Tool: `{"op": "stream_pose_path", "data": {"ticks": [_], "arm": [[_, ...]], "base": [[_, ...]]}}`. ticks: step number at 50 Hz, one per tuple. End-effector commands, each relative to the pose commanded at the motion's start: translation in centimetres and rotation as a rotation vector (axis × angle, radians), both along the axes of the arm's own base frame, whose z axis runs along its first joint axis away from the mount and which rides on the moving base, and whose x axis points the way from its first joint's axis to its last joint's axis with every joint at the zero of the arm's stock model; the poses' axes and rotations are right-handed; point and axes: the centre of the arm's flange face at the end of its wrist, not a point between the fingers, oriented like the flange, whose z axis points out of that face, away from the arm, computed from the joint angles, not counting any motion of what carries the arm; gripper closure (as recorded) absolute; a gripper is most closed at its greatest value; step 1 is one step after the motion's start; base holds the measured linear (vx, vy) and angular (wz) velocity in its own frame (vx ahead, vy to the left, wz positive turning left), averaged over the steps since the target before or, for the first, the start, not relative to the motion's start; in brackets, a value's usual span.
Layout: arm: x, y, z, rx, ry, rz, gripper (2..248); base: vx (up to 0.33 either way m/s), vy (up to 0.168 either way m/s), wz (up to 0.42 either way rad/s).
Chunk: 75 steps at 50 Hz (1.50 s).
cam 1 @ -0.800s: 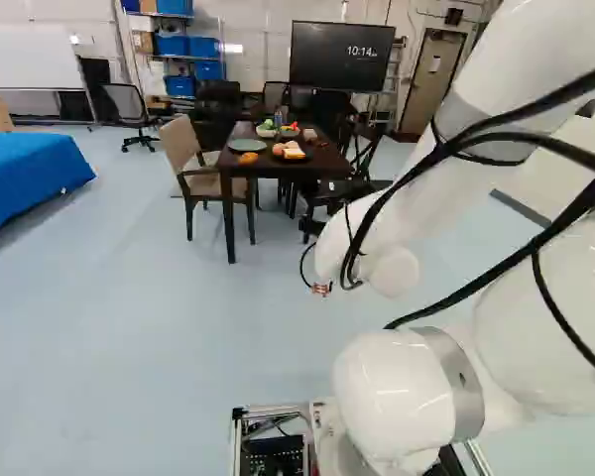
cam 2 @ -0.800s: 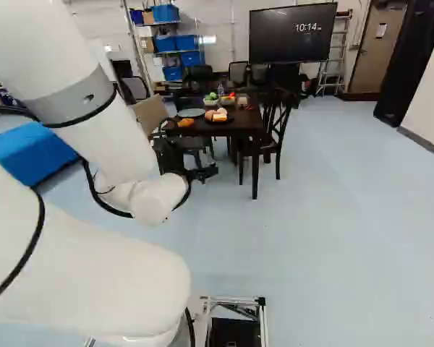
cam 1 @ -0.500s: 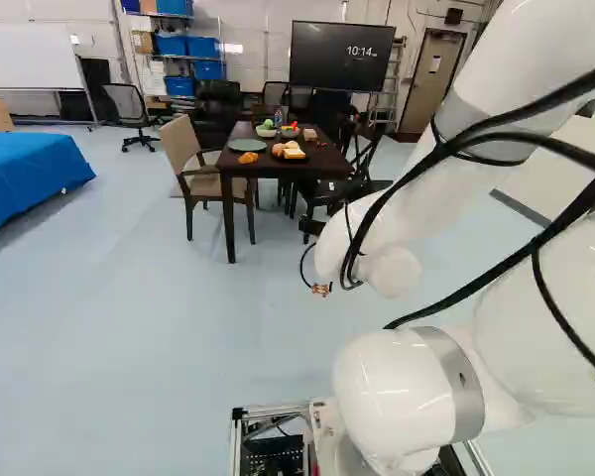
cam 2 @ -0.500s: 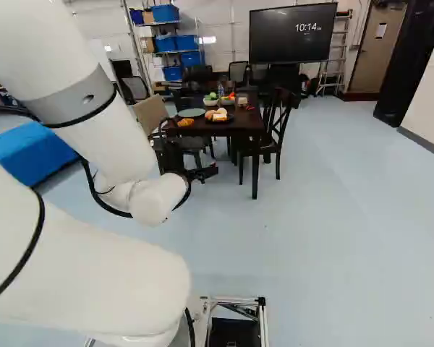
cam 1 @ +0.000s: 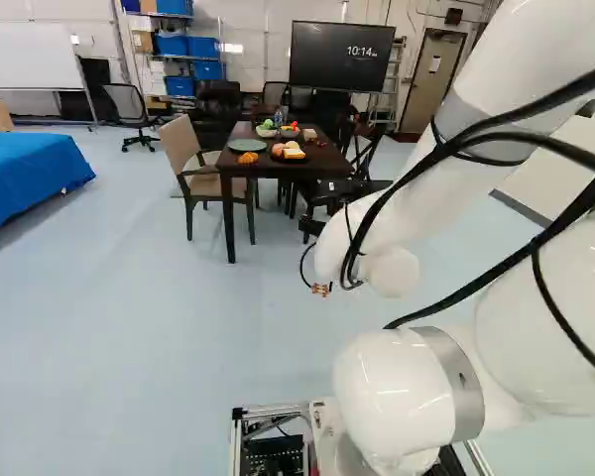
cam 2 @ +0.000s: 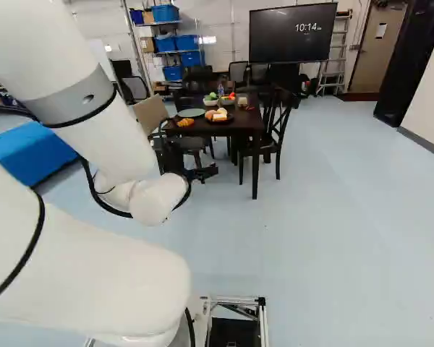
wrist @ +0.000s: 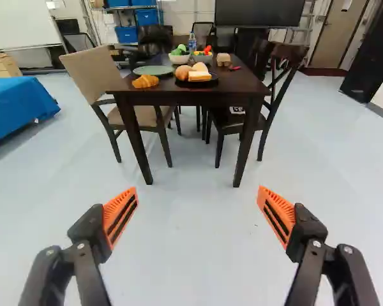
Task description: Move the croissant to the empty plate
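Clearly, the golden-brown, ridged croissant (wrist: pixel 145 81) sits on the dark wooden surface (wrist: pixel 233 91), just on the near side of the round green plate (wrist: pixel 153 71).
I have my black gripper with orange pads (wrist: pixel 197 189) wide open and empty, well apart from it; I expect something light, soft and flaky that could crush or shed, so I'd take it across its thick middle, squeezing gently, not by a tapering end.

beige chair (wrist: pixel 86 71) | blue cloth (cam 1: pixel 30 174) | black screen (cam 1: pixel 339 64) | whiteboard (cam 1: pixel 28 55) | door (cam 1: pixel 431 84)
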Motion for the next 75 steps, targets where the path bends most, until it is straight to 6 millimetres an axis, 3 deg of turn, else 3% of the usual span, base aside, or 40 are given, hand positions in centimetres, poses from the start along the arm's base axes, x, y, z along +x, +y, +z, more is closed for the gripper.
{"op": "stream_pose_path", "data": {"ticks": [42, 75], "arm": [[0.00, 0.00, 0.00, 0.000, 0.000, 0.000, 3], [0.00, 0.00, 0.00, 0.000, 0.000, 0.000, 3]], "base": [[0.023, 0.005, -0.006], [0.120, 0.079, 0.133]]}}
